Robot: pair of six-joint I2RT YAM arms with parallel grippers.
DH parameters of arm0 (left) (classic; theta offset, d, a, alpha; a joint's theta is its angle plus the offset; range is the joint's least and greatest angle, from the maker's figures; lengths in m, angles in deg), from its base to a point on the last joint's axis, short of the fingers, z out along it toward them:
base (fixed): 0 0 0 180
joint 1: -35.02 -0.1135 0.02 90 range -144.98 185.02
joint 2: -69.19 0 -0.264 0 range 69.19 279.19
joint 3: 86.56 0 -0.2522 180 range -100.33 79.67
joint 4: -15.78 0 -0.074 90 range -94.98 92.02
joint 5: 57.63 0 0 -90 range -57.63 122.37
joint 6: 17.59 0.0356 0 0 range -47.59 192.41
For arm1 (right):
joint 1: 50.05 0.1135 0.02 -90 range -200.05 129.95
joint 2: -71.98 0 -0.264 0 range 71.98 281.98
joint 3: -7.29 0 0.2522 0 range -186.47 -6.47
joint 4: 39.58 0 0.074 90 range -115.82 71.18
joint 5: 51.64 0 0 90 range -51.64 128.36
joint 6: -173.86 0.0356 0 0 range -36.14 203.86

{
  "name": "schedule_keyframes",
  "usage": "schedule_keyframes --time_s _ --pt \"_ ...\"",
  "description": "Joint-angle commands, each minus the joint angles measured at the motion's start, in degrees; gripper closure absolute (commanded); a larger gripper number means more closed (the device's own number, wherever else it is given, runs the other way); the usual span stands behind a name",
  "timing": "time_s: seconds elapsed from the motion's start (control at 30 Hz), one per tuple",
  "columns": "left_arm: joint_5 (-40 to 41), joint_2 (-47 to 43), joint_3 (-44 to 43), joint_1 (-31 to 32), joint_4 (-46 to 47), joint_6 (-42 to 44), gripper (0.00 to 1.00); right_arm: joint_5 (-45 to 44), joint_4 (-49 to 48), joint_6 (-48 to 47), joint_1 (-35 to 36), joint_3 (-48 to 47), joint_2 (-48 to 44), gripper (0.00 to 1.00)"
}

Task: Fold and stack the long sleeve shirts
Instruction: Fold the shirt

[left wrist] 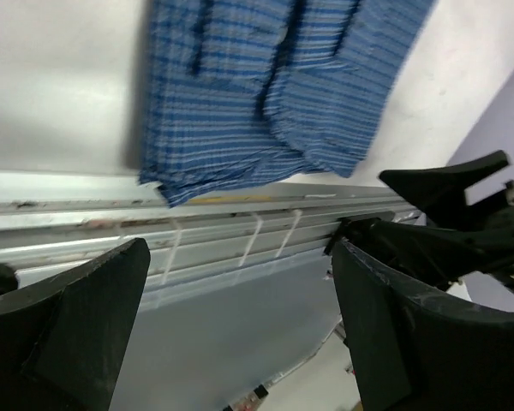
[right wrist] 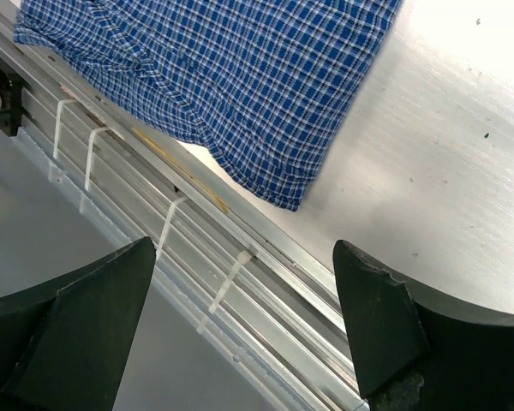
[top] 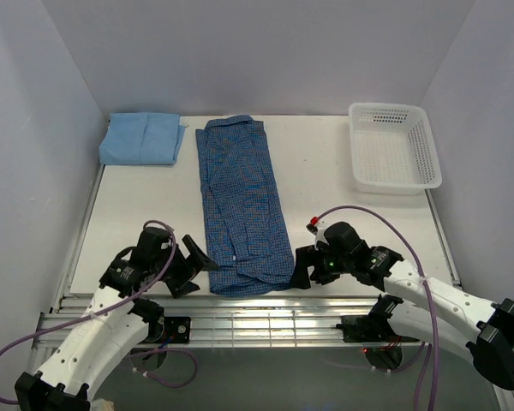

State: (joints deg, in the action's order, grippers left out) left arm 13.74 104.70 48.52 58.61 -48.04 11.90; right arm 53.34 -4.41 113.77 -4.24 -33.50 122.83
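The dark blue checked shirt [top: 244, 205] lies flat on the table [top: 334, 188] as a long narrow strip. Its long axis runs straight away from the two grippers, with the collar at the far end and the hem at the near end. The hem sits right at the table's near edge, between the grippers and level with them, a little rumpled, with one corner folded over. The cloth is a fine blue-and-white check, and a single small pale button shows near the hem. The left gripper [top: 197, 274] hangs just to the left of the hem, jaws spread wide and holding nothing; its wrist camera sees the hem [left wrist: 265, 94] ahead, beyond the fingers [left wrist: 68, 325]. The right gripper [top: 298, 267] sits just off the hem's right corner, also spread wide and empty, with that corner [right wrist: 214, 77] ahead of it. The plain light blue shirt [top: 143, 139] is folded into a flat rectangle far beyond the left gripper, just left of the checked shirt's collar. A white mesh basket [top: 392, 109] stands far beyond the right gripper.
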Motion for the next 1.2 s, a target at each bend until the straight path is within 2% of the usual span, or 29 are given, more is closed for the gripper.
schedule_keyframes --time_s 0.0,0.17,0.3,0.33,0.47,0.6,0.63,0.8,0.9,1.03,1.07,1.13,1.17 --pt "-0.7 -2.2 4.3 0.0 -5.1 -4.8 0.02 -0.2 -1.3 0.9 -0.3 0.2 1.3 0.10" --pt "-0.3 -1.7 9.7 0.0 -1.3 -5.3 0.02 -0.9 -5.1 2.2 -0.4 1.4 3.4 0.10" --pt "-5.4 1.7 15.7 0.0 7.6 -5.6 0.13 -1.1 -6.5 2.5 -0.5 1.5 6.4 0.07" --pt "-5.4 2.4 16.7 0.0 8.7 -5.6 0.19 -1.2 -6.8 2.5 -0.5 1.5 6.9 0.06" --pt "-5.4 4.8 17.7 0.0 10.9 -5.2 0.30 0.3 -8.5 2.6 -0.9 1.7 9.4 0.02" --pt "-5.3 5.4 19.8 0.0 13.8 -5.9 0.34 1.7 -11.8 3.2 -1.0 3.4 12.2 0.00" --pt "-5.3 5.4 20.3 0.0 15.3 -6.2 0.35 1.6 -12.1 3.0 -1.0 3.4 12.7 0.06" --pt "-5.6 8.9 21.3 0.0 20.4 -6.6 0.38 2.2 -13.1 2.0 -1.2 3.1 15.3 0.12" --pt "-5.8 12.0 20.5 0.0 22.7 -6.1 0.43 3.3 -13.1 1.7 -1.2 2.9 16.3 0.21" --pt "-5.9 14.1 19.7 0.0 25.5 -5.8 0.57 3.6 -13.4 1.7 -1.2 3.3 16.9 0.43" --pt "-6.2 14.3 19.6 0.0 25.7 -5.8 0.64 3.8 -13.5 1.7 -1.2 3.4 17.1 0.46" --pt "-6.9 14.7 19.5 0.0 26.6 -5.9 0.71 4.5 -14.1 1.7 -1.2 3.6 17.4 0.55" --pt "-7.5 14.6 19.5 0.0 26.9 -5.9 0.79 4.9 -14.2 1.8 -1.2 3.6 17.5 0.57"
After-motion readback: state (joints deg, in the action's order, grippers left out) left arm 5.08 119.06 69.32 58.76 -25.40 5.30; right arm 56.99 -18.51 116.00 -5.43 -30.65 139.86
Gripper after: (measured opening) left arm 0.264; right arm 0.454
